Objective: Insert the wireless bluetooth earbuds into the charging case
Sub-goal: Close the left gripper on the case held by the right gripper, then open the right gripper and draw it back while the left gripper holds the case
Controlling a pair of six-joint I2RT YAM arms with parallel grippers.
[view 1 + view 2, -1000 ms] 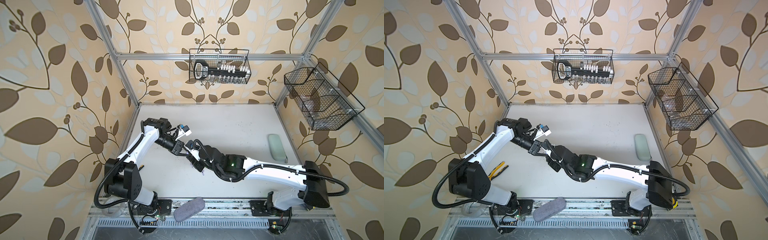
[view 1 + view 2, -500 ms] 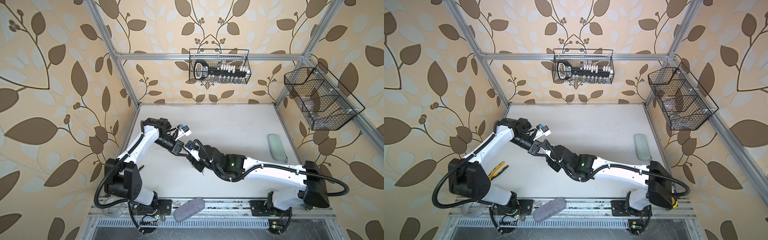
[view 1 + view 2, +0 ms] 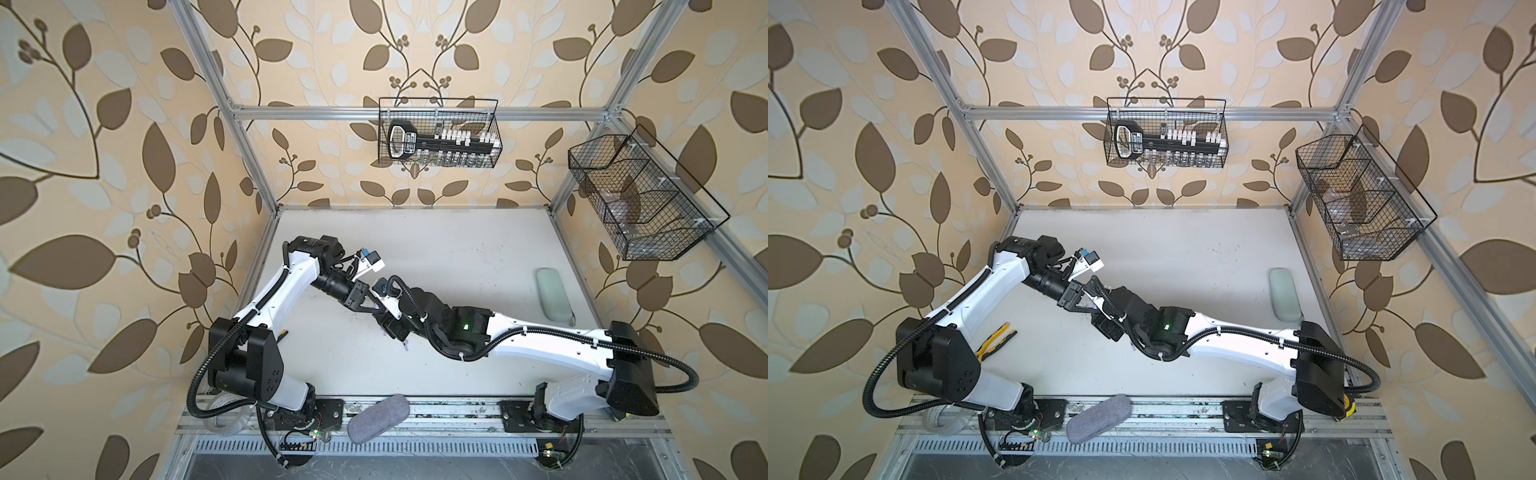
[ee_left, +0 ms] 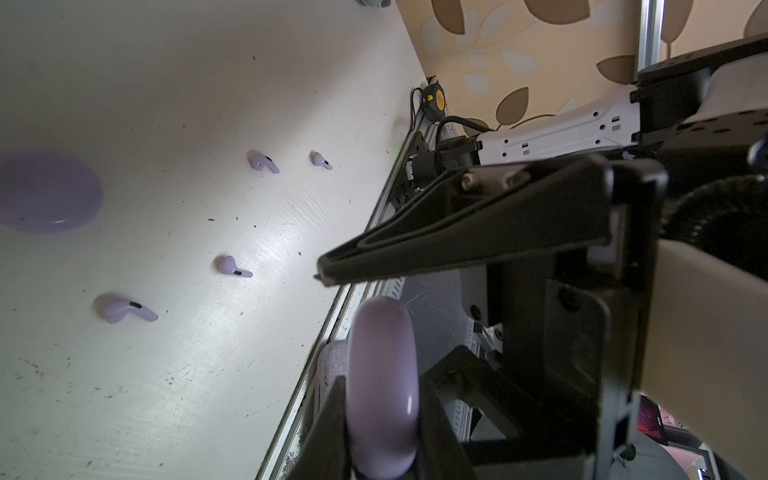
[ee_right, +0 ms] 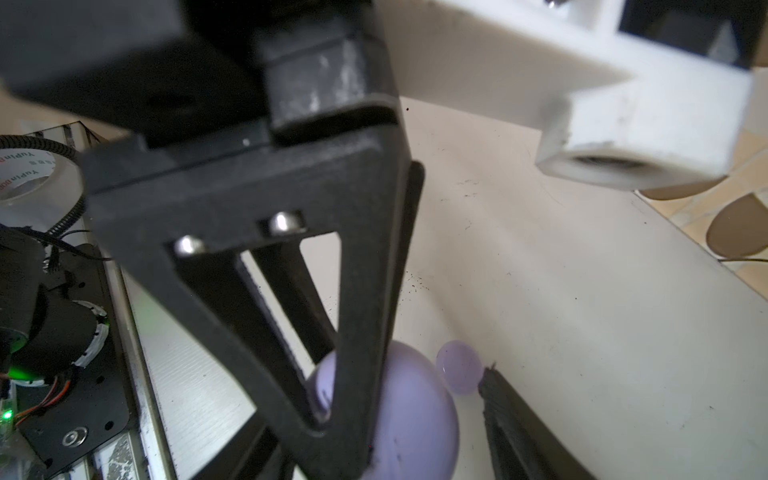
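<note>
A round lavender charging case [image 4: 382, 332] is held edge-on above the table, with my left gripper [image 4: 382, 384] shut on it. In both top views the left gripper [image 3: 370, 305] meets my right gripper [image 3: 391, 328] mid-table. The right gripper stands open around the case [image 5: 415, 415]. One of its fingers [image 5: 519, 424] is apart from the case and another [image 4: 457, 241] hangs beside it. Several lavender earbuds lie loose on the table: [image 4: 262, 161], [image 4: 321, 160], [image 4: 231, 266], [image 4: 122, 309]. A second lavender case [image 4: 45, 191] lies flat nearby, also visible past the held one [image 5: 460, 368].
A pale green glasses case [image 3: 552, 295] lies at the table's right edge and a grey pouch [image 3: 378, 417] on the front rail. Yellow-handled pliers [image 3: 994, 340] sit by the left arm's base. Wire baskets [image 3: 438, 133] [image 3: 640, 199] hang on the walls. A tape measure [image 4: 436, 97] sits by the rail.
The right gripper's fingers have spread wider around the held case. The left gripper stays shut on it, and both arms have hardly shifted.
</note>
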